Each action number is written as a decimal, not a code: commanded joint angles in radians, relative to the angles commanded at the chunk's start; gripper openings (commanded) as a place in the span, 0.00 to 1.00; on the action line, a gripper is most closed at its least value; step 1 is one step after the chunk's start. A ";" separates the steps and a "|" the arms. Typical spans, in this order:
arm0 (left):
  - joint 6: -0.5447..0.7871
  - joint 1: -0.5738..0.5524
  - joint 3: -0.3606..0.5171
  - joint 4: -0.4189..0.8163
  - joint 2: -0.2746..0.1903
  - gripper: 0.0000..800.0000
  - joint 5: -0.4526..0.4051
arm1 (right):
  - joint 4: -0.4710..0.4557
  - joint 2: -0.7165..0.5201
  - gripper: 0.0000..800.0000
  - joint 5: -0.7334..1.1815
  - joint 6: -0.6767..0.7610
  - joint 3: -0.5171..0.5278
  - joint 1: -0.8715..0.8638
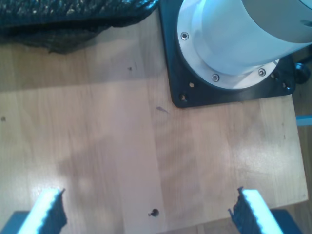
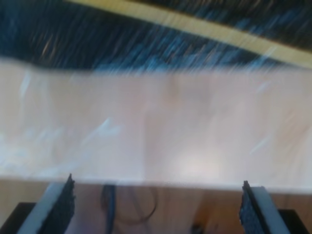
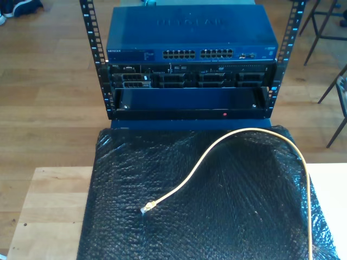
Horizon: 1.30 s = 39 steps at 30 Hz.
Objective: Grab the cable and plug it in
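- Cable (image 3: 217, 149) — pale yellow and thin — lies on the black bubble-wrap mat (image 3: 227, 216) in the exterior view, running up that view's right side, arching near the mat's far edge and coming back down toward its middle.
- Its small clear plug (image 3: 147, 208) rests on the mat, well apart from the rack.
- Beyond the mat stands a blue network switch (image 3: 190, 35) with a row of ports, mounted in a rack (image 3: 190, 92) over other dark units.
- My first gripper (image 1: 151, 214) hangs over the bare wooden tabletop (image 1: 97, 136), jaws spread wide with nothing between them; a white arm base on a black plate (image 1: 234, 44) sits just beyond.
- My second gripper (image 2: 158, 207) also has its jaws spread and empty, over the tabletop's edge. That view is blurred, with a yellow strip crossing the dark mat at the far side.
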 joint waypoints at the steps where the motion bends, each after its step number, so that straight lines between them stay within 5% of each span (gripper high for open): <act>1: -0.006 0.000 -0.003 -0.003 0.000 1.00 0.000 | 0.018 0.009 1.00 0.006 0.002 -0.011 0.009; 18: -0.055 -0.069 -0.011 -0.068 0.009 1.00 0.038 | 0.118 0.158 1.00 0.005 0.025 -0.204 0.222; 39: -0.089 -0.126 -0.026 -0.112 0.021 1.00 0.055 | 0.120 0.374 1.00 0.006 0.002 -0.430 0.416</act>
